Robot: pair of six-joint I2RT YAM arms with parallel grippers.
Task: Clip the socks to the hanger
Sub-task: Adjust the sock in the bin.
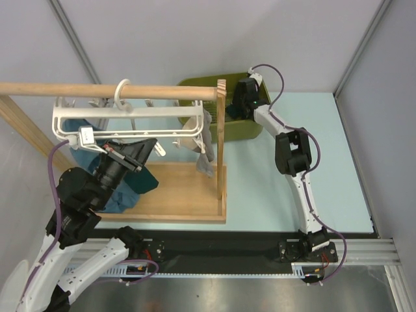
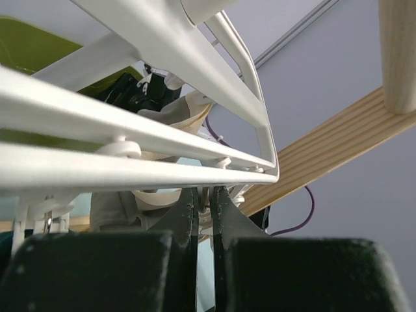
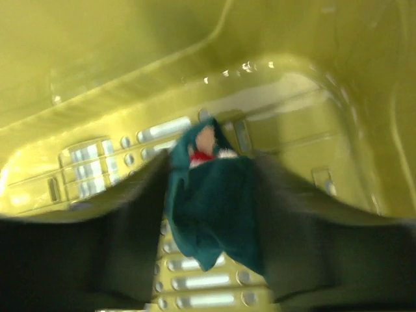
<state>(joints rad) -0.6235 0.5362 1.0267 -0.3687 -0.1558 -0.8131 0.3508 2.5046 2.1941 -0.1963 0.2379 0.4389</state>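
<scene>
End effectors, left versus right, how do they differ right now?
The left end effector sits up under the hanger; the right end effector is down inside the green bin. The left one's jaws are almost together; the right one's are open around a teal sock. Both are black.

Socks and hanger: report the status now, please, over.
Right gripper open around teal sock, inside green bin. Left gripper nearly shut, just under hanger. Wooden post stands between bin and hanger.
</scene>
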